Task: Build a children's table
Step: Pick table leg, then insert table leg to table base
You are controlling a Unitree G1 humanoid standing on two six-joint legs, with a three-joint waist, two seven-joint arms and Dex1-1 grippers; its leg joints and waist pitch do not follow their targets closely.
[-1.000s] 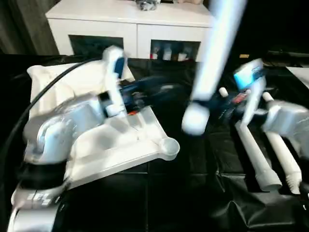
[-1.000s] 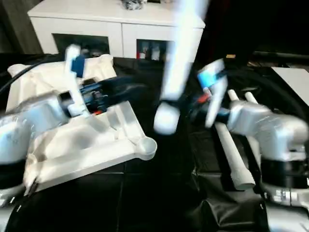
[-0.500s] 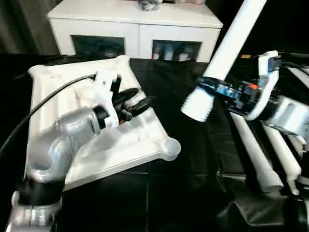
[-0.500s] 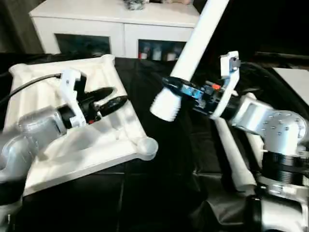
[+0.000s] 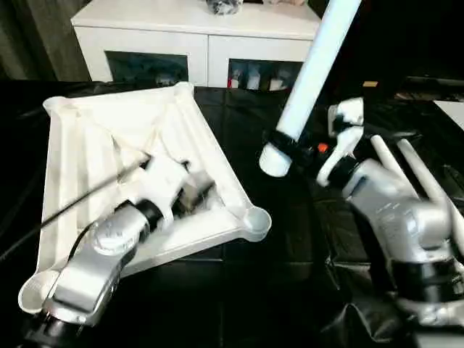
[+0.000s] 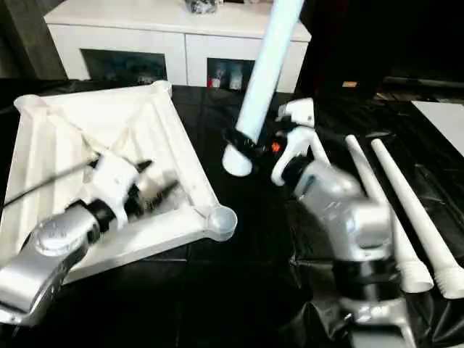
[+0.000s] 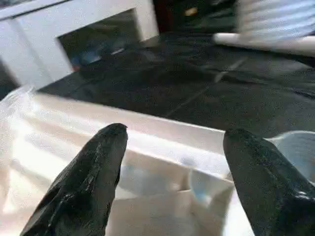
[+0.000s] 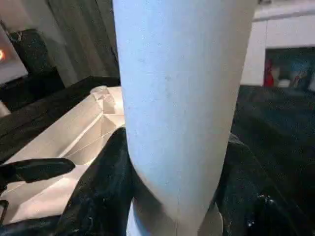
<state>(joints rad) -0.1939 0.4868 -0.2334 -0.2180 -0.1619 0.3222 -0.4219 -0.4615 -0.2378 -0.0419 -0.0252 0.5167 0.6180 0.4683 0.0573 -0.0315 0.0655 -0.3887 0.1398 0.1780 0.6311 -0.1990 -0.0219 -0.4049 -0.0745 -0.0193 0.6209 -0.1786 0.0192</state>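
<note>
Tabletop point(image 5: 94, 138) upside down on black cloth point(image 5: 275, 290), ribbed underside up, turned diamond-wise; round socket point(image 5: 255, 221) at the near right corner, another at the far corner toward the cabinet point(image 5: 196, 43).

Left gripper point(image 6: 148, 190) low over the tabletop's right part, inside the rim near the socket. Fingers point(image 7: 88, 182) spread wide, nothing between them; rim and part of the socket visible through the gap in the wrist view. Contact with the plastic: cannot tell.

Right gripper point(image 6: 243, 141) clamped on a leg point(image 5: 308, 80), partly closed around its thick end just above the ribbed tip. Leg held in the air, steeply tilted, thick end down and toward the tabletop, thin end rising out of the top of the head views. Black fingers point(image 8: 98, 196) seen on both sides of the shaft in the right wrist view. Thick end clear of the cloth, to the right of the tabletop, apart from the socket.

Three more legs point(image 6: 384, 210) lying side by side on the cloth at far right, ribbed thick ends nearest the robot.
</note>
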